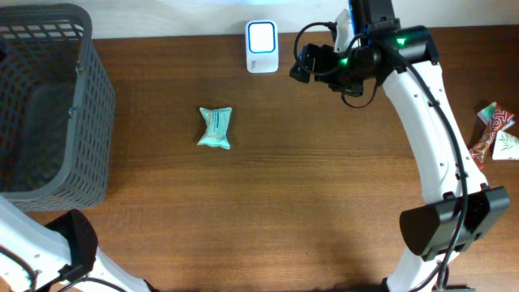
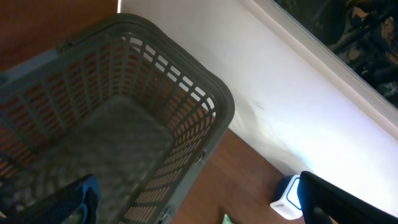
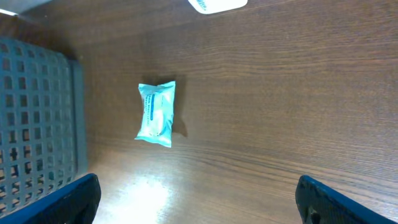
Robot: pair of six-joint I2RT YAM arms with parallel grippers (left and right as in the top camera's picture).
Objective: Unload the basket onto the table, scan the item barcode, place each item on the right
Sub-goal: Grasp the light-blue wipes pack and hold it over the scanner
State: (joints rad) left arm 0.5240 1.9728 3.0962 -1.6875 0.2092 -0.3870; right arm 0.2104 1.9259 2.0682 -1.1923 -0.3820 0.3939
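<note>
The item, a teal snack packet, lies flat on the wooden table, left of centre. The white barcode scanner stands at the back edge with its window lit. My right gripper hovers just right of the scanner, open and holding nothing. In the right wrist view the packet lies well ahead of the wide-apart right gripper, and the scanner shows at the top edge. My left gripper is open and empty, high up, facing the basket and the scanner.
A grey slatted basket fills the table's left end. Several coloured snack packets lie at the far right edge. The right arm's white links cross the right side, and the left arm's base sits at the front left.
</note>
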